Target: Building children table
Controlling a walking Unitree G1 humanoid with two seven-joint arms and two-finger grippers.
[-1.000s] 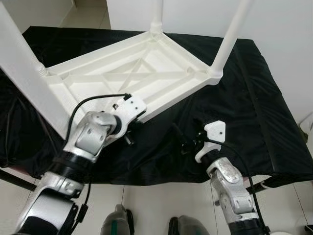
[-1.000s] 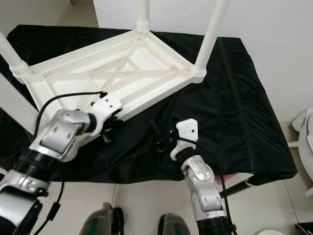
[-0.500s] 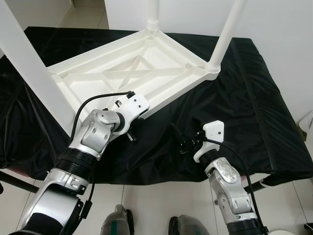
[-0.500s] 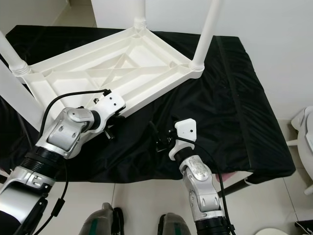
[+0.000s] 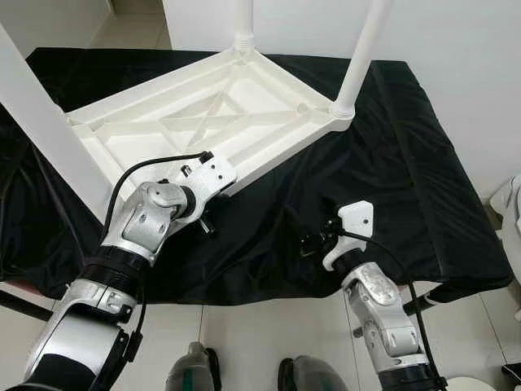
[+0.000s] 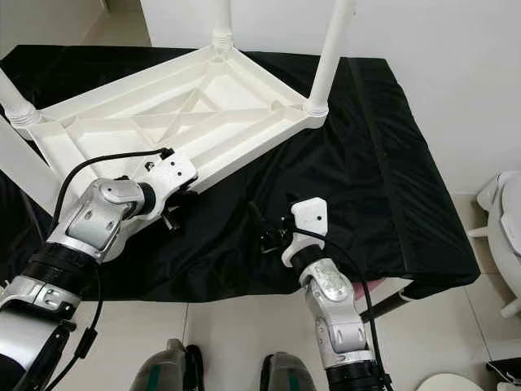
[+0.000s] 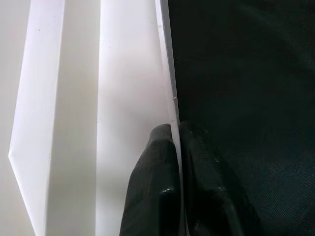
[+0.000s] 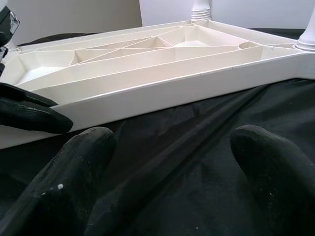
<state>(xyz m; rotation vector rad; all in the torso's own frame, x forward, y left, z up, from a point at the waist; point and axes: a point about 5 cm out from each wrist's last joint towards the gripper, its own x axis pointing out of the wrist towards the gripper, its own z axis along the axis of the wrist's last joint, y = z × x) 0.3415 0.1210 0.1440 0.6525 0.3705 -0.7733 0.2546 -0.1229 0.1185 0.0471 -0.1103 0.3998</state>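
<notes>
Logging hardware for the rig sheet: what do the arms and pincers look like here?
Both arms are silver metal with rounded joint housings and black collars. Each wrist carries a white plastic camera bracket fed by a black cable. The left pincer and right pincer each have two long, matte black fingers with rounded tips.

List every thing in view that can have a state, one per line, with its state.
Children's table: upside down on the black cloth, legs pointing up.
Black cloth: spread over the work surface, wrinkled.
Left end effector: shut on the table's near rim, a finger on each side.
Right end effector: open, empty, hovering over the cloth and facing the table's side.
</notes>
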